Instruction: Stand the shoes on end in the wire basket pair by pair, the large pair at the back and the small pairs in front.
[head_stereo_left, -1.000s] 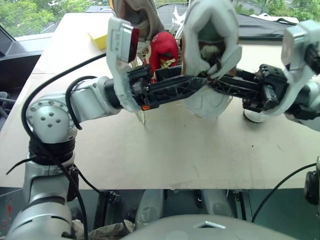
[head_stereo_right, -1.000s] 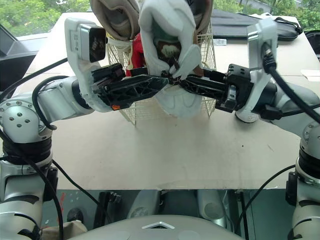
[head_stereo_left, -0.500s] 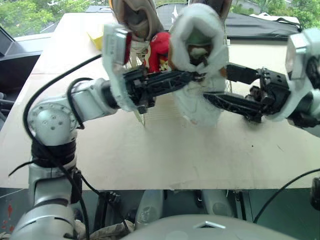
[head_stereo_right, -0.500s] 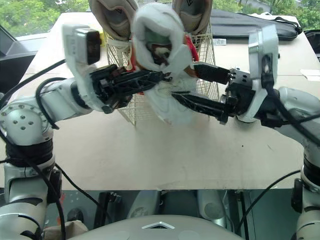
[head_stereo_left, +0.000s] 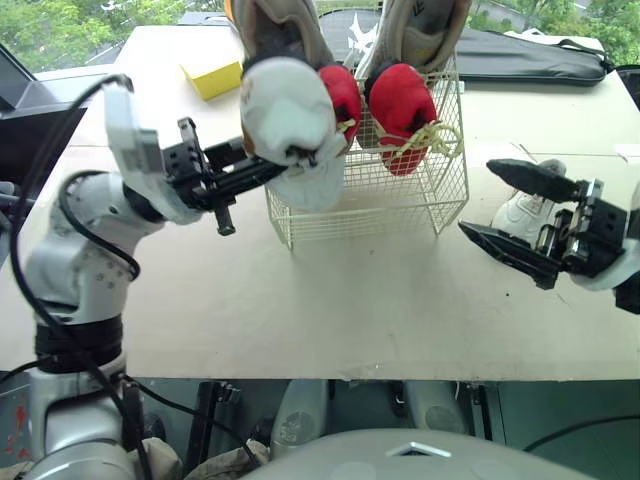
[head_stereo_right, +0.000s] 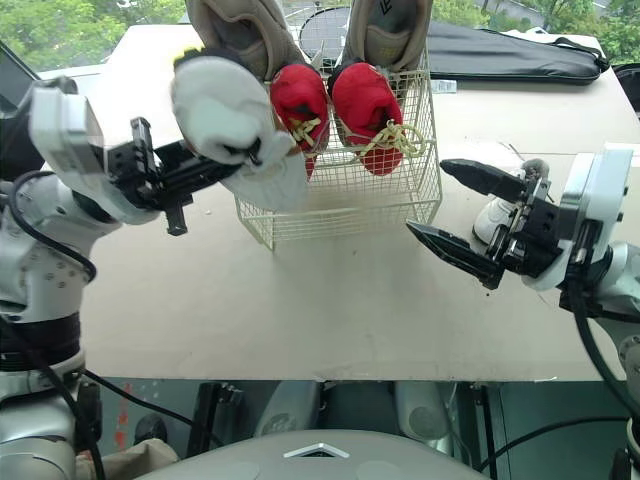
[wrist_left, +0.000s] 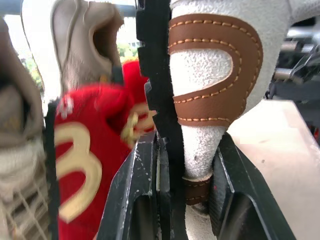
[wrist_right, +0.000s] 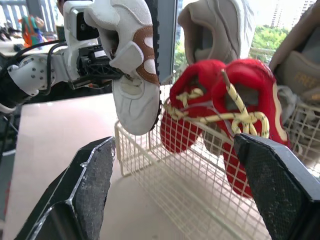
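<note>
Right gripper (head_stereo_left: 476, 197): nearest, low over the counter (head_stereo_left: 350, 300), to the right of the wire basket (head_stereo_left: 400, 200). Fingers wide apart, holding nothing.

Second white shoe (head_stereo_left: 520, 212): lies on the counter just behind the right gripper, partly hidden by it, outside the basket.

Left gripper (head_stereo_left: 275, 166): reaches in from the left, fingers clamped across the middle of the white shoe (head_stereo_left: 290, 130).

White shoe: held off the counter at the basket's front left corner, toe hanging down, heel up. Upper is white, rough-textured; a brown leather strap with light stitching sits on the side. The toe overlaps the front wire. Cannot tell if it touches the basket.

Wire basket: cream-coloured mesh, standing on the counter.

Red shoes (head_stereo_left: 400, 105): two, on end side by side in the basket's front row, centre to right. Yellow laces hang over the wire. One carries a yellow mark on its side.

Large beige shoes (head_stereo_right: 240, 35): two, on end at the back of the basket, rising well above the rim.

Far counter: yellow box (head_stereo_left: 212, 78) at left; long black bag (head_stereo_left: 530, 55) at right.
</note>
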